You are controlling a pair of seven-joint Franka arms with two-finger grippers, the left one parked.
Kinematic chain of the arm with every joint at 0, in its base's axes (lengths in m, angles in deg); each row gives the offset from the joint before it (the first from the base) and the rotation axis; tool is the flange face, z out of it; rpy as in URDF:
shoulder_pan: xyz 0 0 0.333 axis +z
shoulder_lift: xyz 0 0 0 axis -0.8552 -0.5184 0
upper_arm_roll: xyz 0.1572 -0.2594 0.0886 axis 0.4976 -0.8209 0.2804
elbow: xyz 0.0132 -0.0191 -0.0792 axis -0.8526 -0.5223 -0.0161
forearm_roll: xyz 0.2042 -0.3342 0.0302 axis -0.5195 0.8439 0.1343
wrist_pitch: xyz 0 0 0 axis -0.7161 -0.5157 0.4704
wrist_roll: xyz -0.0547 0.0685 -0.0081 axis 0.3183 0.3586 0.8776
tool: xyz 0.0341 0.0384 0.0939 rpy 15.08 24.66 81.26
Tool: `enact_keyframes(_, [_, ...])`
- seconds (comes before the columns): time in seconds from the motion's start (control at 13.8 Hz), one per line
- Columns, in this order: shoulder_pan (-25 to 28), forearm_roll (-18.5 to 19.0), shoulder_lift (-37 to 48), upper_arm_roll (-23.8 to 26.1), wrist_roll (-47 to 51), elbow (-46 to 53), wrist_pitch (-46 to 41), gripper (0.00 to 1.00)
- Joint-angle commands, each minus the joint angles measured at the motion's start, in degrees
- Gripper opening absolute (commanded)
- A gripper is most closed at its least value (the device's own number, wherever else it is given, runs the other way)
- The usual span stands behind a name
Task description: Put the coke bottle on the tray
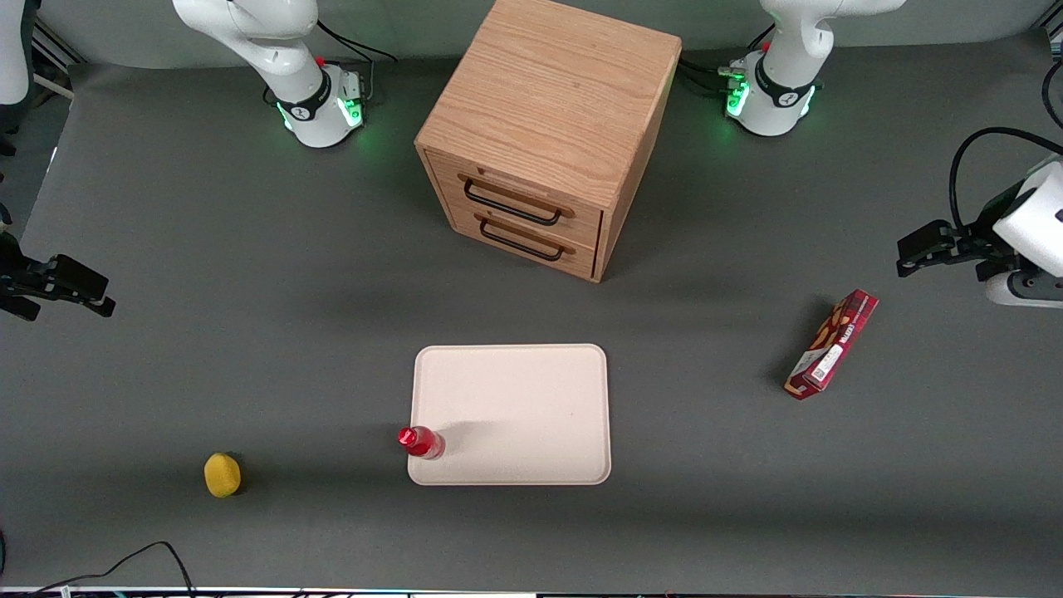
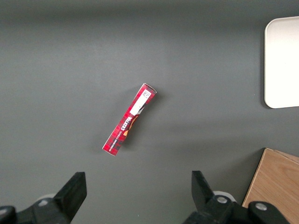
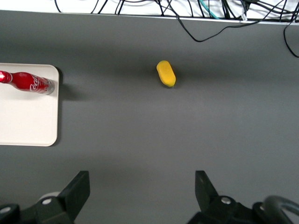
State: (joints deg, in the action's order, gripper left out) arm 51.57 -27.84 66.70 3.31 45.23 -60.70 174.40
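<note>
On the tray's (image 1: 531, 407) corner nearest the working arm stands the bottle (image 1: 422, 443), upright. Well apart, above bare table (image 1: 249, 349), the gripper (image 3: 142, 191) hangs, jaws wide, holding nothing.

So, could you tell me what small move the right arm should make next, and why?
Probably none beyond staying clear. The bottle stands upright on the tray, just inside its edge nearest the working arm's end of the table. The gripper is open, empty and well away at that end, so the placing looks done.
</note>
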Motion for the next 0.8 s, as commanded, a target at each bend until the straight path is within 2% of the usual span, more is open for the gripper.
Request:
enact_keyframes(0.0, [0.0,0.8,0.3,0.2,-0.1,0.0,-1.2,1.00])
enact_keyframes(0.73, [-0.2,1.0,-0.7,0.2,1.8,0.0,-1.6,1.00])
